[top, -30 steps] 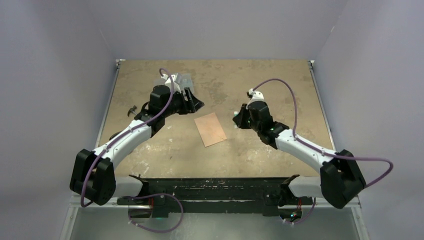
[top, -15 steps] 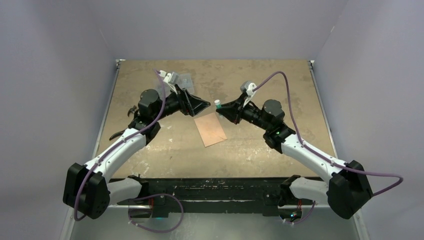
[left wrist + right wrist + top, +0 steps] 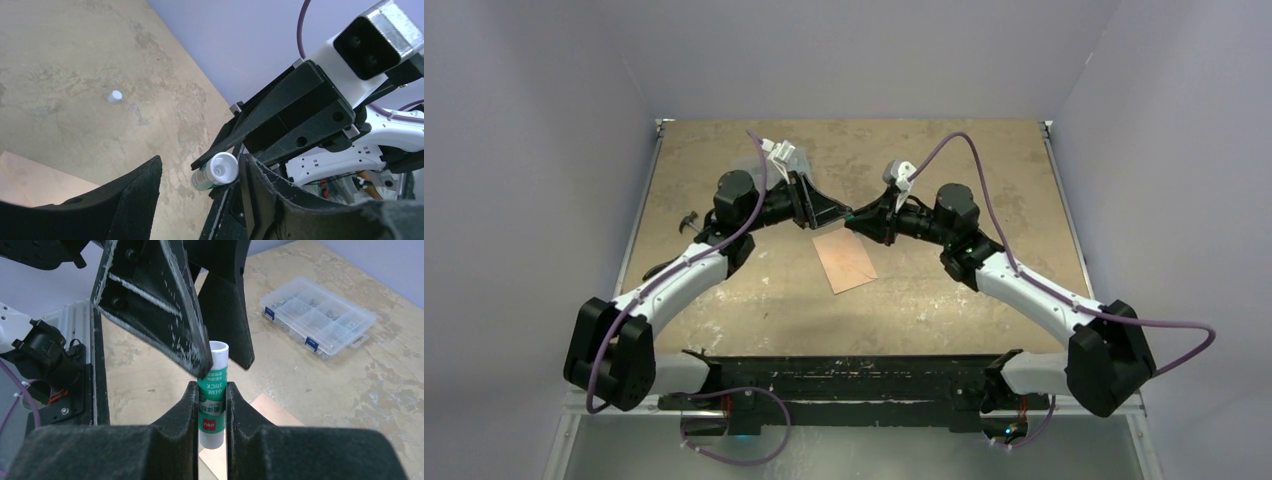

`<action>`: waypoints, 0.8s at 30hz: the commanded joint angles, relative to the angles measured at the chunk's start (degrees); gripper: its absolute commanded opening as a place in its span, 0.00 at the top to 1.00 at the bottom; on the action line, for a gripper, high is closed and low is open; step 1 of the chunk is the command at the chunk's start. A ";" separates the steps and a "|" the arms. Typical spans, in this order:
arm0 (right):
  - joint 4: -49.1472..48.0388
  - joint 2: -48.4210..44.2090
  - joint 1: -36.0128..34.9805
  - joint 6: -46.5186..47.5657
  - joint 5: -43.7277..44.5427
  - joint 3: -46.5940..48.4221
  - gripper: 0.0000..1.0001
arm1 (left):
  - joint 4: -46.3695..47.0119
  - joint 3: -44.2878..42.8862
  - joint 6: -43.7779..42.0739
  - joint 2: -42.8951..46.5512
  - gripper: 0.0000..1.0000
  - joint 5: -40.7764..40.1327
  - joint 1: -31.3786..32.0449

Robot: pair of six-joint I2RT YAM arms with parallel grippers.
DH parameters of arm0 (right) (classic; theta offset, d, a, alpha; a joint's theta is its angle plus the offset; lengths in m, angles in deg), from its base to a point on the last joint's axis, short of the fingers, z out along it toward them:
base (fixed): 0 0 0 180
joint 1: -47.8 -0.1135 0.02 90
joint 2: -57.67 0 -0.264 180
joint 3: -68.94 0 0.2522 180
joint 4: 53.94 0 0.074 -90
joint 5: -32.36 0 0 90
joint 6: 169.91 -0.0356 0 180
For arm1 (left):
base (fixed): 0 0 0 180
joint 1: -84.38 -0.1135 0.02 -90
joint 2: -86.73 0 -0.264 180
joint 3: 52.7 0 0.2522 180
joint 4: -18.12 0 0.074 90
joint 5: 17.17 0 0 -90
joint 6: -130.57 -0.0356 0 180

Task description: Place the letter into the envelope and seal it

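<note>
A salmon-pink envelope (image 3: 844, 262) lies flat on the table, its flap not showing; it also appears in the wrist views (image 3: 30, 175) (image 3: 272, 412). The letter is hidden. Above the envelope's far edge both grippers meet tip to tip. My right gripper (image 3: 210, 387) is shut on a green-and-white glue stick (image 3: 213, 390) (image 3: 217, 170), gripping its middle. My left gripper (image 3: 200, 160) is open, with one finger (image 3: 150, 300) on each side of the stick's white end. Its right finger is close against the stick, its left finger well apart.
A clear plastic parts box (image 3: 317, 315) sits at the far left of the table. A small white cap-like piece (image 3: 115, 96) lies on the bare board. A small dark object (image 3: 689, 218) rests near the left edge. Purple cables arch over both arms.
Both arms have swung towards each other above the envelope. The right gripper has carried the glue stick left until its white end sits between the left gripper's fingers.
</note>
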 commanded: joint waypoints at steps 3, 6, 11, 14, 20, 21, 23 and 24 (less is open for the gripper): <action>5.52 2.54 -1.33 6.43 -1.64 6.86 0.97 | -4.58 -4.76 1.57 -2.26 0.45 5.88 0.05; 7.05 3.24 -1.96 8.69 -1.00 8.02 0.98 | -12.78 -7.70 -1.59 -4.06 0.60 5.55 0.05; 8.68 3.87 -2.38 10.09 -0.93 9.69 0.98 | -16.05 -8.51 -3.24 -6.50 0.96 8.76 0.13; 11.28 5.19 -2.38 9.71 -0.05 11.91 0.96 | -15.42 -8.44 -4.11 -6.61 1.00 11.49 0.14; 10.10 3.34 -2.43 5.36 2.20 9.69 0.52 | -14.11 -9.39 -2.77 -5.82 1.00 9.51 -0.04; 8.75 2.29 -2.43 4.79 2.49 8.11 0.39 | -12.97 -9.52 -1.73 -5.83 1.00 9.36 -0.08; 6.84 0.66 -2.43 3.83 2.44 6.15 0.29 | -11.58 -9.81 -0.34 -5.96 1.00 9.17 -0.20; 7.32 0.31 -2.41 3.76 1.96 5.71 0.27 | -11.60 -10.36 -0.36 -6.07 1.00 9.15 -0.29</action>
